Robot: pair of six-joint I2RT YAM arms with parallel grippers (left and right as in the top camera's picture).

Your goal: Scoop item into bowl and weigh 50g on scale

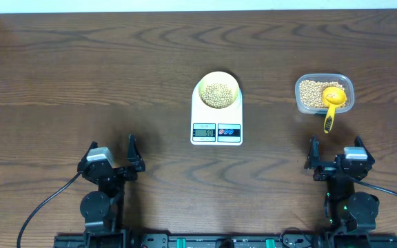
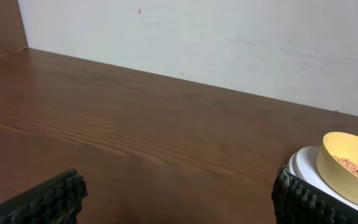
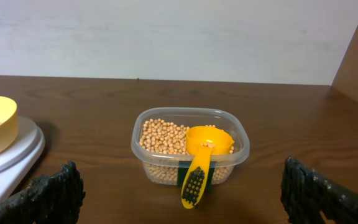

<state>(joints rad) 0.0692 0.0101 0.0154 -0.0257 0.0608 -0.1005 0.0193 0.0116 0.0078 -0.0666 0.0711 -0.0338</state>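
Beans (image 1: 218, 95) sit in the bowl (image 1: 218, 77) on the scale (image 1: 216, 131) centre frame, scoop (image 1: 331, 103) resting in the tub (image 1: 298, 93) at right, left end effector (image 1: 111, 151) and right end effector (image 1: 336, 148) spread empty below, so scooping looks done, though the readout is unreadable.

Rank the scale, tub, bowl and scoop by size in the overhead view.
1. Scale, largest.
2. Tub.
3. Bowl, somewhat smaller than the tub; it sits on the scale, so slightly nearer the camera.
4. Scoop, smallest.
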